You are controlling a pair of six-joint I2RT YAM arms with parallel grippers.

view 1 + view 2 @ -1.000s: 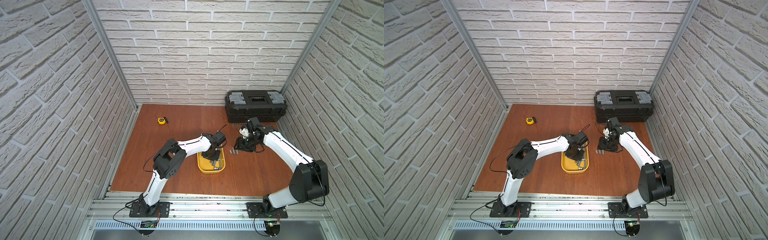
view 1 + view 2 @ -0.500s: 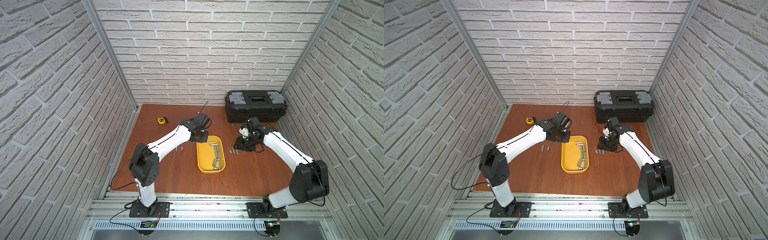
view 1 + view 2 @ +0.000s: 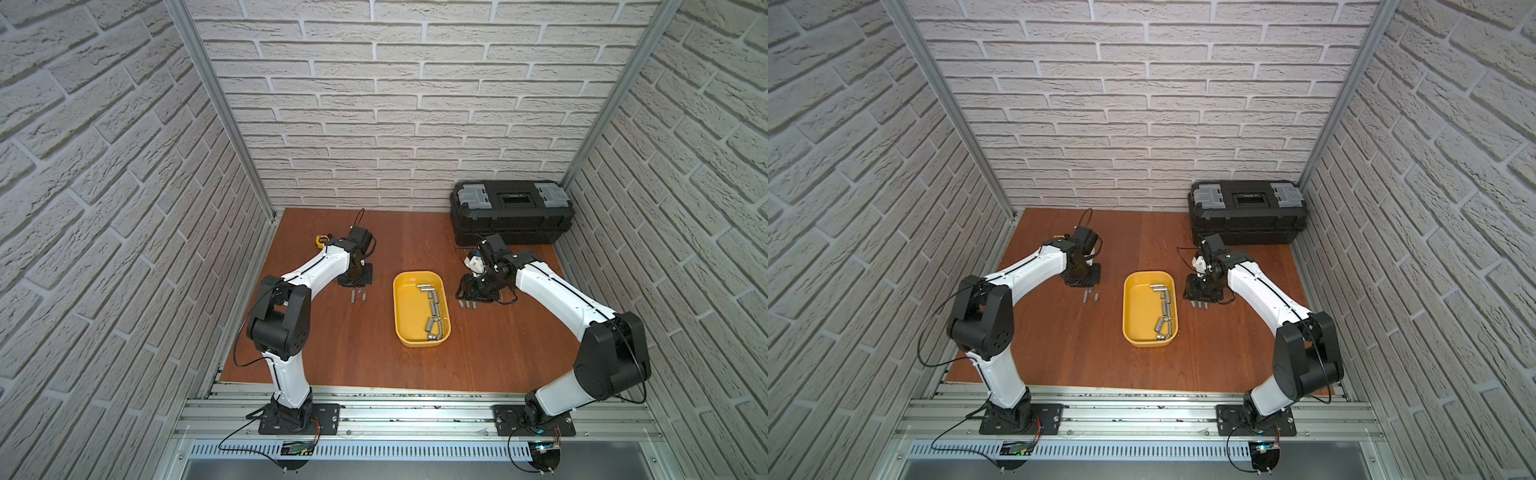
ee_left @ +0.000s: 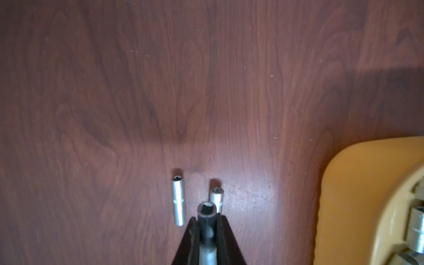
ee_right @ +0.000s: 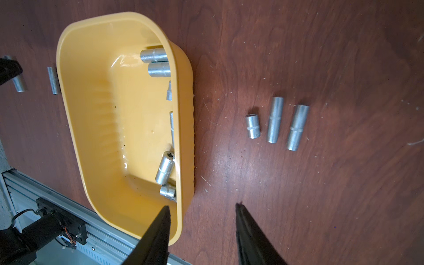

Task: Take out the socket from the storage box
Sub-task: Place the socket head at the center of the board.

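1. As the left wrist view shows, the left gripper (image 4: pixel 207 223) is clenched on a socket (image 4: pixel 205 210), a silver one whose hex opening faces the camera; the held piece is outside the storage box (image 4: pixel 344 195), above the bare wooden table (image 4: pixel 114 91)
2. Just beside the held piece, two loose sockets lie on the wood, apart from each other: a long one (image 4: pixel 178 202) and a short one (image 4: pixel 216 197) that is partly covered by it; whether the held piece touches the table cannot be told
3. In both top views the yellow storage box (image 3: pixel 409 307) stands mid-table between the two arms, with a row of sockets (image 3: pixel 433 309) lying along its wall on the robot's right
4. The right gripper (image 5: pixel 203 206) is released, its jaws parted with nothing between them; both fingers hang over the table just right of the box
5. On the table to the right of the box lie three sockets (image 5: pixel 274 119) side by side, one short and two long, none touching
6. A black toolbox (image 3: pixel 513 220) sits in the far right corner; a yellow tape measure (image 3: pixel 322 240) shows partly behind the left arm
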